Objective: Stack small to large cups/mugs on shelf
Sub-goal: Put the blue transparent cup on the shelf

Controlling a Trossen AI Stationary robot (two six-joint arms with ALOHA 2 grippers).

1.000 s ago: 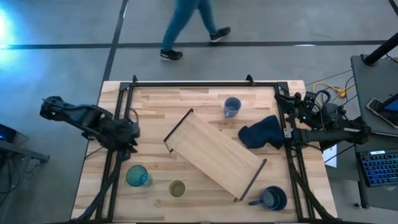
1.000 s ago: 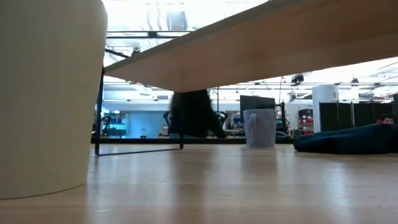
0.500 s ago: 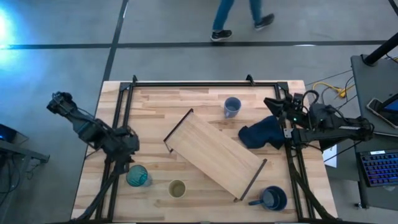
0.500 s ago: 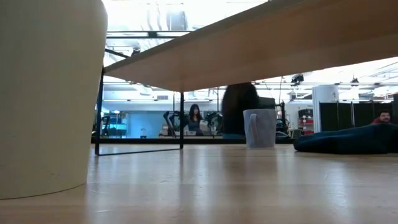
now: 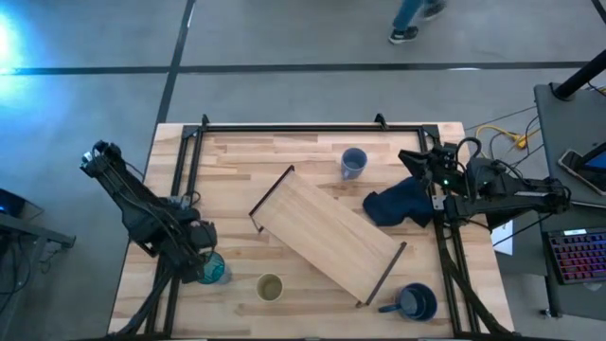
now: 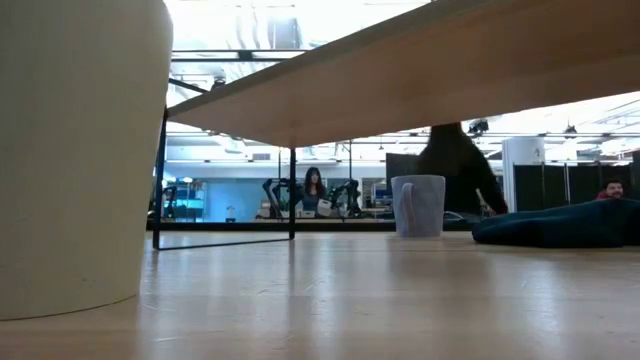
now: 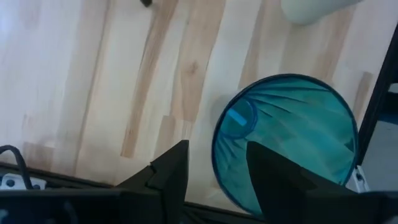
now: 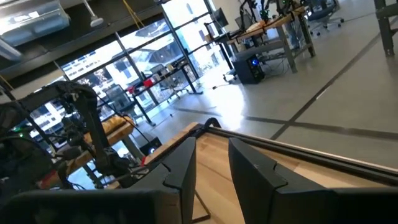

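The teal tumbler stands upright at the near left, and the left wrist view looks down into its mouth. My left gripper is open right above it. One finger is over the mouth, the other outside the rim. The olive cup, the periwinkle cup and the navy mug stand on the table around the shelf. My right gripper is open and empty over the table's right side. My left gripper comes at the tumbler from above, pointing down. The rim's wall lies between its two fingers. I cannot tell whether either finger touches it.
A dark blue cloth lies crumpled beside the shelf's right end, under my right arm. The shelf lies slanted across the table's middle on dark bar legs. People show in the room beyond the far edge.
My left gripper has gone toward the table's near edge and down, from beside the left rail to just over the teal tumbler. My right gripper has reached a little toward the table's left. No cup has moved.
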